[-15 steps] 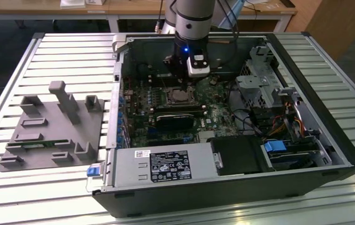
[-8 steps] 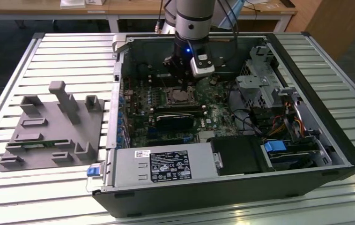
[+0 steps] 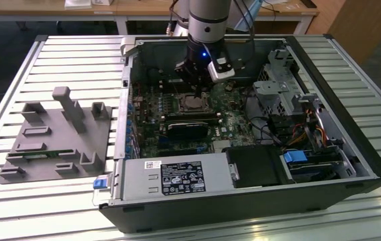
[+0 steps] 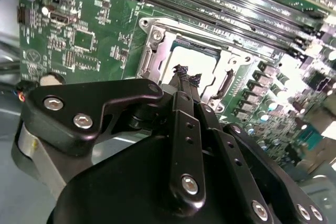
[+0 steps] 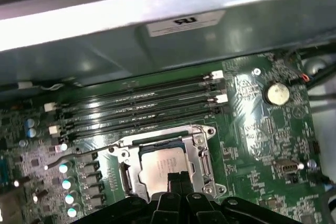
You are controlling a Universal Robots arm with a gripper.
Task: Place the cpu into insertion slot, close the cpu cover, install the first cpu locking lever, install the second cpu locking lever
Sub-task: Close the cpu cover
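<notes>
Currently the cpu (image 5: 160,167) lies seated in the insertion slot (image 5: 124,178) on the green board inside the open computer case (image 3: 244,213), which stands on the slatted bench (image 3: 76,55). The cpu cover (image 5: 199,153) lies flat over the slot, and its window shows the chip's silvery top in both wrist views. The end effector (image 5: 178,178) hangs directly above the slot with its fingers pressed together and nothing seen between them; its tips (image 4: 181,73) are very close to the chip's top, and I cannot tell whether they touch it. A thin wire lever (image 5: 79,156) juts out from one side of the slot. The long memory slots (image 5: 142,103) run just beside the slot. A grey plastic tray (image 3: 56,135) sits well apart from the slot, outside the case.
</notes>
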